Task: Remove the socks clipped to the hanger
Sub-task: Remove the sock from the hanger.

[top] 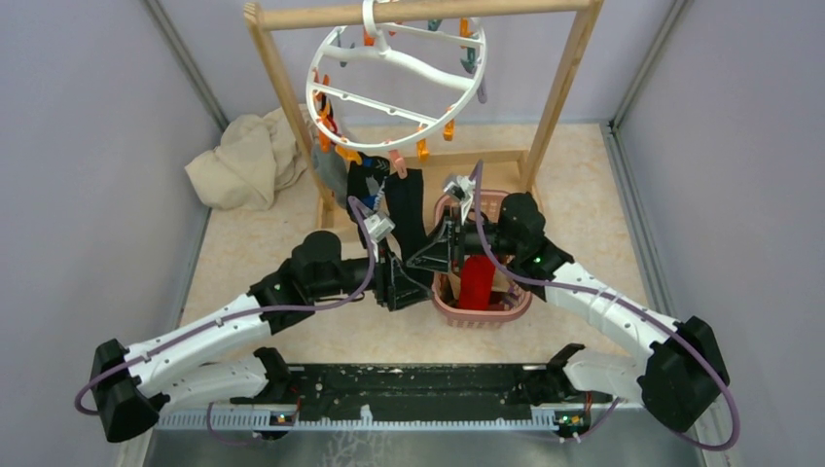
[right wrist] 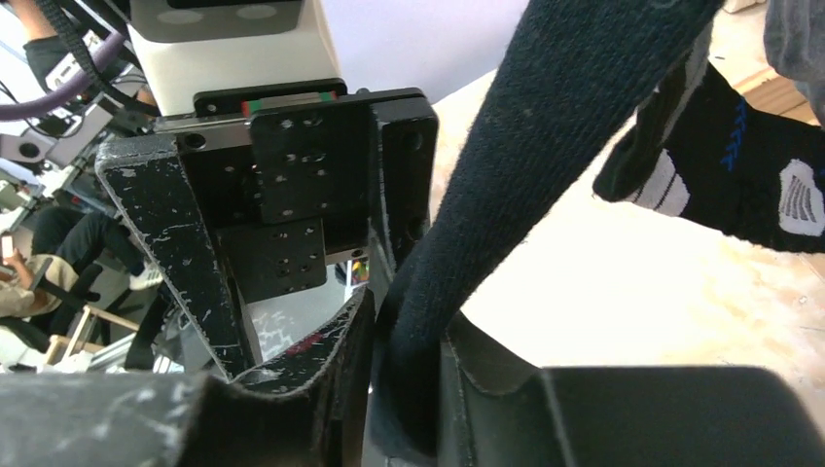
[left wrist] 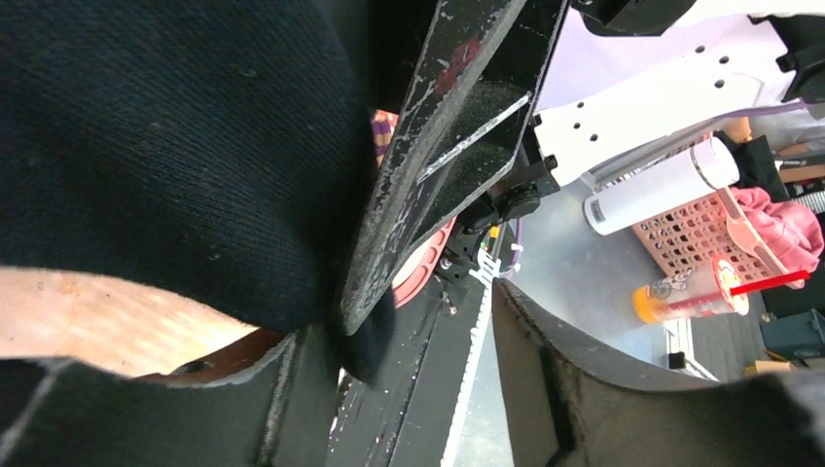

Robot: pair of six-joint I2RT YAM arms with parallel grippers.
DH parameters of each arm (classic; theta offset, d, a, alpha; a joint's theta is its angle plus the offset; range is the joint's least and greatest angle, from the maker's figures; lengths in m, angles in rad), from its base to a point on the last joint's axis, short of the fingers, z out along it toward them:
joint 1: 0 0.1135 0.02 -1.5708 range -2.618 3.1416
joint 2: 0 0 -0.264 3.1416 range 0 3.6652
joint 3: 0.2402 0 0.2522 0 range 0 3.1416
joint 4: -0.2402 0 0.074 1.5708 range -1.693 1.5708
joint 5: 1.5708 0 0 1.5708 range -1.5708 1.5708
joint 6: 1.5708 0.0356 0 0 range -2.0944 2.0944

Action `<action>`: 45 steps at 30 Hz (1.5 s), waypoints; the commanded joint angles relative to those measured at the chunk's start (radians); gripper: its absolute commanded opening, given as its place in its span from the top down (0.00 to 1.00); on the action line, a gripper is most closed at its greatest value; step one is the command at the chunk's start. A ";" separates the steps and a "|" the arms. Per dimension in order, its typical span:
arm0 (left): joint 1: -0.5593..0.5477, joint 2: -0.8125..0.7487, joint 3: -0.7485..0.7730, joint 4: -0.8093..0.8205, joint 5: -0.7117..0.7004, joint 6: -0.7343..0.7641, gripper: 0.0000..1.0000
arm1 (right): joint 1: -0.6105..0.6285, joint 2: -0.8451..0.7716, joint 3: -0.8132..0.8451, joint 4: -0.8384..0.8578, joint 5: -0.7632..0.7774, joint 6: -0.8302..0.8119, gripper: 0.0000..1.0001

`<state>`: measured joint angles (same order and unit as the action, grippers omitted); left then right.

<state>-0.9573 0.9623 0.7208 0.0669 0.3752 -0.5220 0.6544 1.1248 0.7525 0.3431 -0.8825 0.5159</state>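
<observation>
Under hanger (top: 394, 88), black sock (top: 412, 209) hangs, long axis vertical; right claw (right wrist: 404, 384), nearer, pinches its lower end; left claw (left wrist: 404, 331) spread alongside.

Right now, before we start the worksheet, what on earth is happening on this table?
Two robot arms are taking socks off the hanger, which hangs from a wooden rack. The right gripper is pinched shut on a long black sock hanging down from the hanger. The left gripper sits right beside it with open jaws. A red sock already lies in the pink basket below; other socks are clipped on.
</observation>
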 commanded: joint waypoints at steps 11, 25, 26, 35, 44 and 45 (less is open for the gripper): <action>0.045 -0.145 0.060 -0.151 -0.048 0.075 0.17 | 0.004 0.006 0.072 -0.020 0.007 -0.095 1.00; 0.169 -0.132 0.092 -0.077 0.008 0.132 0.17 | -0.052 0.013 0.064 -0.010 -0.097 -0.063 1.00; 0.177 -0.128 0.095 -0.074 0.015 0.137 0.17 | -0.052 0.013 0.059 -0.001 -0.098 -0.056 1.00; 0.255 -0.082 0.136 0.020 0.034 0.185 0.19 | -0.052 0.025 0.054 0.024 -0.108 -0.036 1.00; 0.272 -0.111 0.053 0.209 -0.059 0.230 0.25 | -0.052 0.027 0.044 0.056 -0.108 -0.015 1.00; 0.272 -0.115 0.044 0.237 -0.063 0.232 0.24 | -0.052 0.026 0.044 0.058 -0.108 -0.013 1.00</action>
<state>-0.6926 0.8745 0.8074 0.1539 0.3538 -0.3283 0.6060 1.1500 0.7753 0.3321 -0.9707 0.4900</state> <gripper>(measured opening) 0.756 0.020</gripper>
